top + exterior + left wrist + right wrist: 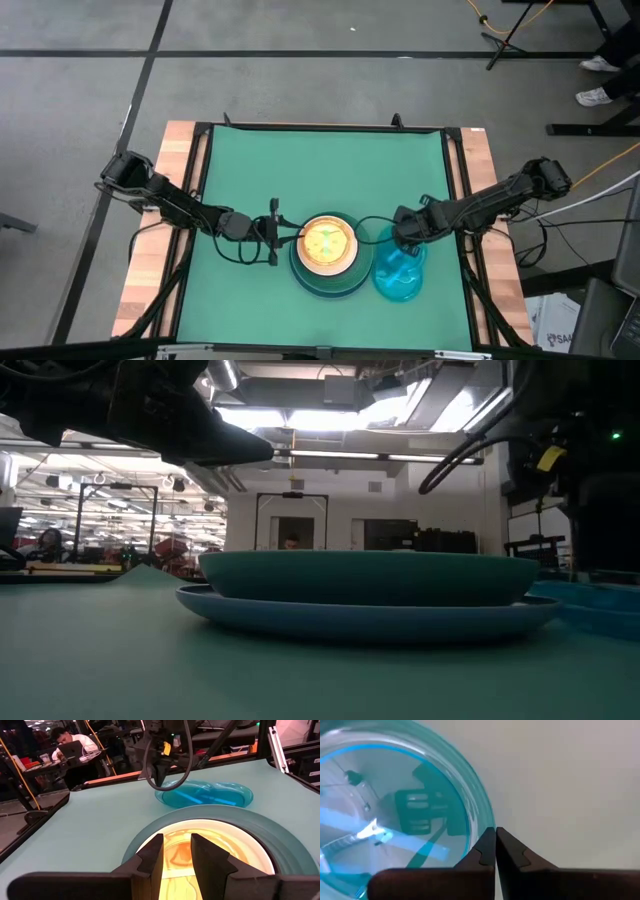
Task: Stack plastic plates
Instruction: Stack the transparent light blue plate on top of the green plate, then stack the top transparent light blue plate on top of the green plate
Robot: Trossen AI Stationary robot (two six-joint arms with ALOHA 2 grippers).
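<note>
A stack of plates (325,255) stands near the table's front middle. A large light blue plate (370,618) is at the bottom, with a dark teal one (370,575) on it. A white plate (250,845) and a translucent orange one (175,845) lie on top. To the stack's right lie two overlapping translucent cyan plates (400,275). My left gripper (177,855) is open and hovers over the stack's left rim. My right gripper (495,836) is shut at the cyan plate's far rim. A black rim shows under the white plate. My right gripper is empty, both fingertips together just above the rim (487,822). The fingers point down from above. The cyan plates rest on the table.
Wooden side rails (145,270) and a black frame border the green mat, with free mat (330,170) behind the plates. Cables hang from both arms. A person (75,742) sits at a desk beyond the table.
</note>
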